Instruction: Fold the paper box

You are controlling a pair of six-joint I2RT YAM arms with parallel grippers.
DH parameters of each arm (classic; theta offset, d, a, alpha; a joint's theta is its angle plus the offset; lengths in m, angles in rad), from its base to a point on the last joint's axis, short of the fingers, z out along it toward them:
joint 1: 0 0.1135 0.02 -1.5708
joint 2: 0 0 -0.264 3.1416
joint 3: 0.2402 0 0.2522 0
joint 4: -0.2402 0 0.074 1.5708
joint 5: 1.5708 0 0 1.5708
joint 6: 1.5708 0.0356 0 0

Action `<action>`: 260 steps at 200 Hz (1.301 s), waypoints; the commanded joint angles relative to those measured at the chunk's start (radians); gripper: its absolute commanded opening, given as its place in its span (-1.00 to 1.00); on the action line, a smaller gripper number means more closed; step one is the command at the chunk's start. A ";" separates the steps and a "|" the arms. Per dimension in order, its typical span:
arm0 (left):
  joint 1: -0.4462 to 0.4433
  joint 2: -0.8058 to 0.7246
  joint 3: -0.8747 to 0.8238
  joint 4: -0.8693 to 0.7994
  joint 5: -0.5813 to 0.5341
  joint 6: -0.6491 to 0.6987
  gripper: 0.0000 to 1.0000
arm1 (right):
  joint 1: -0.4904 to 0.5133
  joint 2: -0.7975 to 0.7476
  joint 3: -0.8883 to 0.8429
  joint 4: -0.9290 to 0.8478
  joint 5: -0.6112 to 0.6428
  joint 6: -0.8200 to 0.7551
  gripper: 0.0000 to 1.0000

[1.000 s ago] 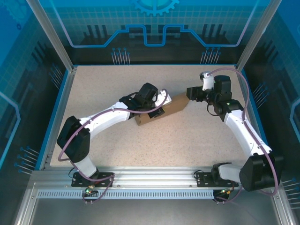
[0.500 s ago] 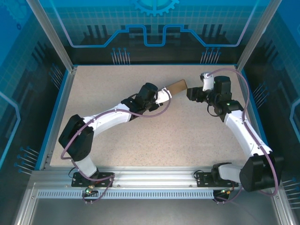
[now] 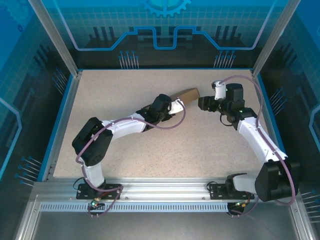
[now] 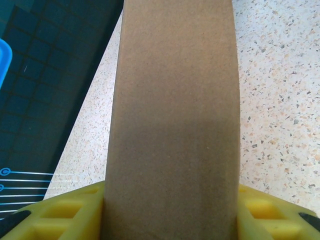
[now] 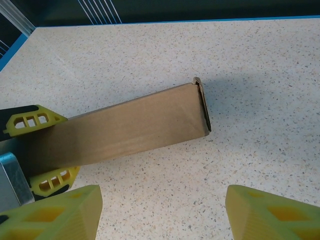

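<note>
Paper box (image 5: 135, 125), plain brown, sits clamped in the left end effector (image 3: 175, 105).

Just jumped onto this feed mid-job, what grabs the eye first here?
The brown paper box, clamped lengthwise between the left gripper's yellow fingers, mid-table toward the far side. Its free end points at the right gripper, which faces it with jaws wide open, apart from the cardboard.

You see a plain brown box (image 5: 135, 127), yellow fingers (image 5: 55, 212), and a beige table (image 5: 260, 65) speckled dark, its rim blue.
</note>
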 commanded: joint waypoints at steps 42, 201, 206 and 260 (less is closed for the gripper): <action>-0.054 0.024 -0.084 0.014 -0.004 -0.075 0.24 | 0.015 0.006 -0.019 0.013 0.000 0.004 0.36; -0.137 0.048 -0.161 0.097 -0.079 -0.101 0.59 | 0.014 -0.002 -0.040 0.004 0.018 -0.006 0.39; -0.137 0.042 -0.163 0.097 -0.076 -0.102 0.59 | 0.014 0.002 -0.041 0.004 0.019 -0.008 0.39; -0.137 0.020 -0.157 0.072 -0.091 -0.098 0.58 | 0.015 0.023 -0.047 0.008 0.012 -0.010 0.39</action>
